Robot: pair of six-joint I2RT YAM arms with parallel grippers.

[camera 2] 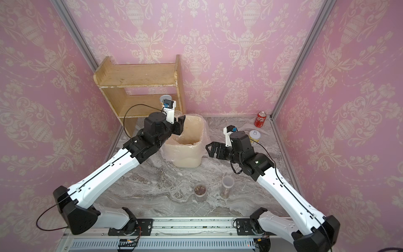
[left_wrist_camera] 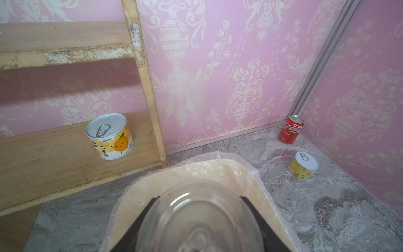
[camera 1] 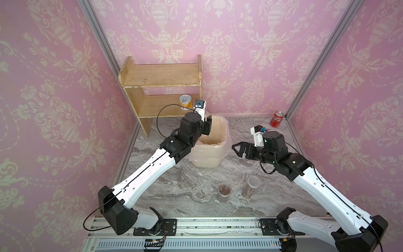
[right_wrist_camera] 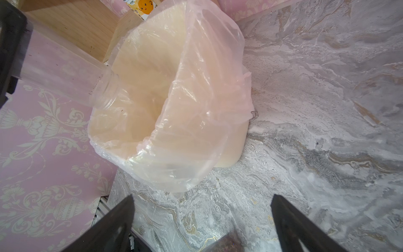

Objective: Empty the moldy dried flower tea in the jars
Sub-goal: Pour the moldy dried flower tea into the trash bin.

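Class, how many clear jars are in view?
3. One jar tipped over the bin in the left end effector; a short jar and a taller jar standing on the table.

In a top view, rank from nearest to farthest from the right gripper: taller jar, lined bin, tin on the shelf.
1. Lined bin, just beside the right gripper.
2. Taller jar, toward the front.
3. Tin on the shelf, far back.

A wooden shelf [camera 1: 161, 75] stands upper left in both top views, a yellow-white tin [camera 1: 185, 102] on its lower board. Just below it, mid-frame — a cream bin [camera 1: 209, 160] lined with clear plastic. A red cola can [camera 1: 277, 119] sits in the right-hand corner — a second tin [camera 2: 254, 136] near it on the marble tabletop [camera 1: 174, 185].
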